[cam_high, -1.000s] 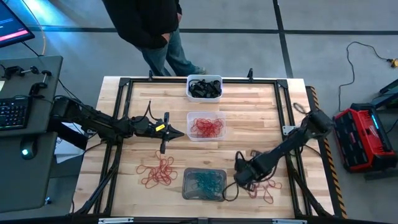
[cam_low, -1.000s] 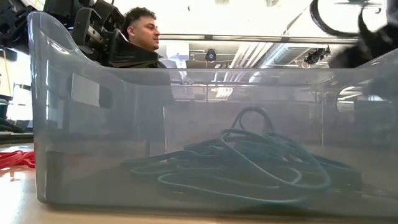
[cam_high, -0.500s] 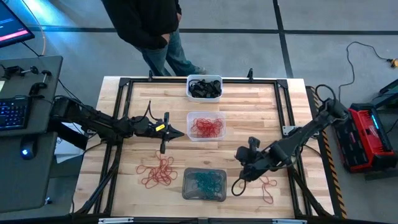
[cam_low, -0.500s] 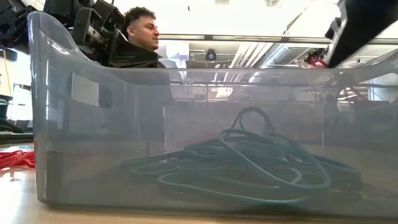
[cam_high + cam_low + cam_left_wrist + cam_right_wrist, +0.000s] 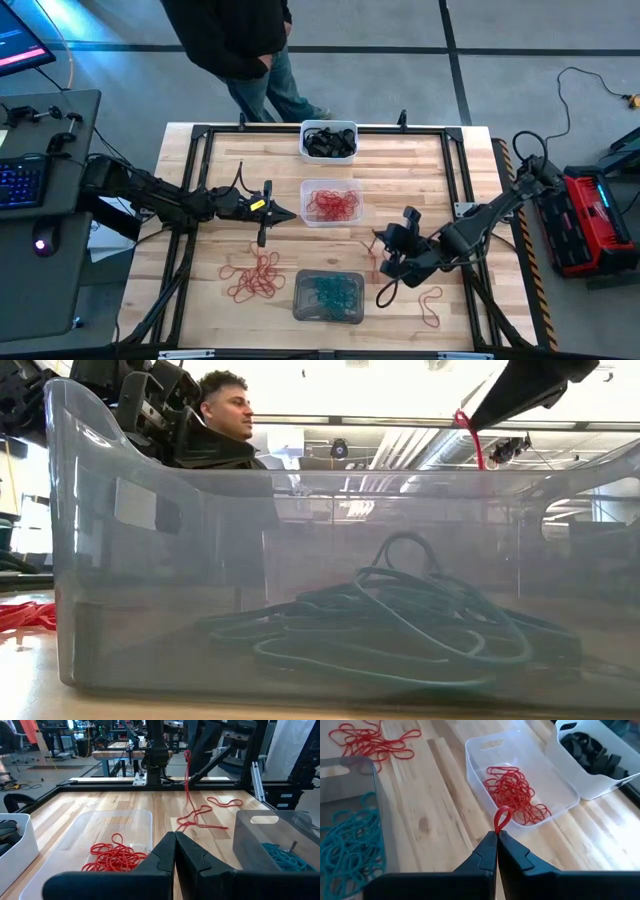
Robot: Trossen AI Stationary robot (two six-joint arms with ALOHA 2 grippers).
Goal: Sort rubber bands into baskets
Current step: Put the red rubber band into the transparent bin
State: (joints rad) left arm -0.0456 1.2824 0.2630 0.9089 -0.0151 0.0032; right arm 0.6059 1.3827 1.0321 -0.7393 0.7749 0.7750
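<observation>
Right gripper (image 5: 385, 262) has risen from the loose red pile at the table's right front and swung toward the clear basket (image 5: 352, 213), jaws pinched tight on a red rubber band (image 5: 502, 818) with more red loops trailing to the wood. Nearest the front edge, the grey basket (image 5: 303, 308) holds teal bands (image 5: 330, 291); another red heap (image 5: 255, 276) lies to its left. Left gripper (image 5: 292, 213) waits closed and empty beside the clear basket. White basket (image 5: 305, 146) with black bands sits farthest. Risk: the hanging tangle snags or slips free mid-carry, dropping bands short of the basket.
</observation>
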